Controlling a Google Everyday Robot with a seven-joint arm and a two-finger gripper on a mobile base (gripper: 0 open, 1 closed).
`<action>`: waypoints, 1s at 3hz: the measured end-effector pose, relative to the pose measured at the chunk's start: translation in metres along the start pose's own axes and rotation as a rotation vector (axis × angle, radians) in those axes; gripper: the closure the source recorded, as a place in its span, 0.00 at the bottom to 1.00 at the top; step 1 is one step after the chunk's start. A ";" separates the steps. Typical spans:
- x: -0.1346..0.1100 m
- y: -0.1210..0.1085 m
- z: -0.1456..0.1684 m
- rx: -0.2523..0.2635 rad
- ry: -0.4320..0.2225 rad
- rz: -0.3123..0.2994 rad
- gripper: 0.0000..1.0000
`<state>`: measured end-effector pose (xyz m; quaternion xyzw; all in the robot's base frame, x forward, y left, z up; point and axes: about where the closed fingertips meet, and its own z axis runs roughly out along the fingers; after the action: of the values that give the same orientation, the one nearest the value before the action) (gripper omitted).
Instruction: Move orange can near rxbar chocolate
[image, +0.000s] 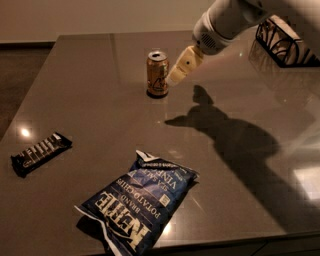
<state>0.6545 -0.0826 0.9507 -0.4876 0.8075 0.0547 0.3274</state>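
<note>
The orange can (157, 73) stands upright on the dark table, toward the back and middle. My gripper (181, 69) hangs just to the right of the can, close beside its upper half, on a white arm coming from the upper right. The rxbar chocolate (41, 153) lies flat near the table's left edge, a black wrapper with pale block letters, far from the can.
A crinkled dark-blue chip bag (137, 201) lies near the front edge. A black wire basket (286, 44) stands at the back right. The arm's shadow falls across the right half of the table (90, 90).
</note>
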 end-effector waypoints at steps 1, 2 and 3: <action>-0.023 -0.011 0.036 -0.023 -0.046 0.039 0.00; -0.035 -0.017 0.059 -0.041 -0.064 0.057 0.00; -0.043 -0.011 0.074 -0.072 -0.068 0.044 0.00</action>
<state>0.7118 -0.0255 0.9210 -0.4791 0.8038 0.1073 0.3358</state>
